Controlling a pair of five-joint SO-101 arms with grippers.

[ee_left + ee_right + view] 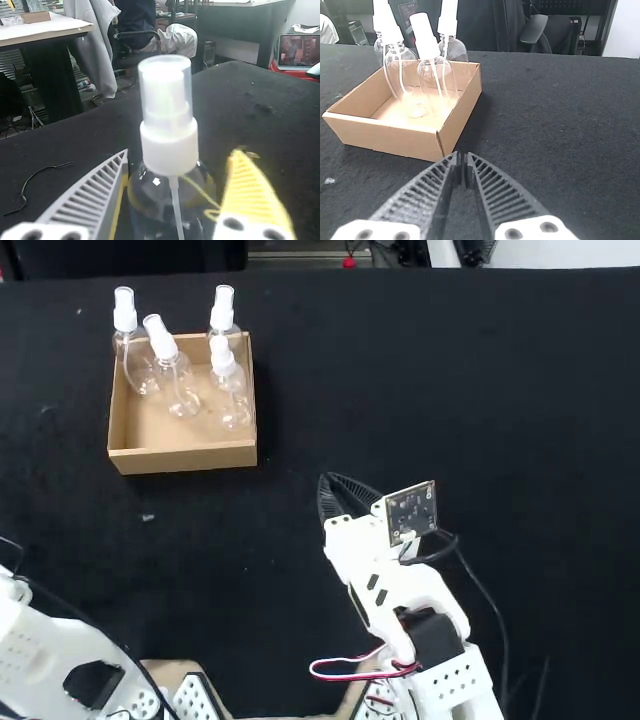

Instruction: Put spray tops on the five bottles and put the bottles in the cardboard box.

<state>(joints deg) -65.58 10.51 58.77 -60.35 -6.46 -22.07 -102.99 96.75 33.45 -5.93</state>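
A clear bottle [165, 195] with a white spray top [167, 130] stands upright between the grey and yellow fingers of my left gripper [181, 155], which is still mostly open. The cardboard box [180, 456] sits at the far left of the table with several capped bottles [180, 380] inside, some leaning. In the right wrist view the box [385, 132] and its bottles [430, 75] lie a short way ahead of my right gripper [460, 162]. That black gripper [335, 492] is shut with nothing in it, right of and nearer than the box.
The table is covered in black cloth [450, 390], bare to the right of the box. The left arm's white body [40, 650] fills the near left corner. A thin wire [40, 175] lies on the cloth. Chairs and desks stand beyond the table.
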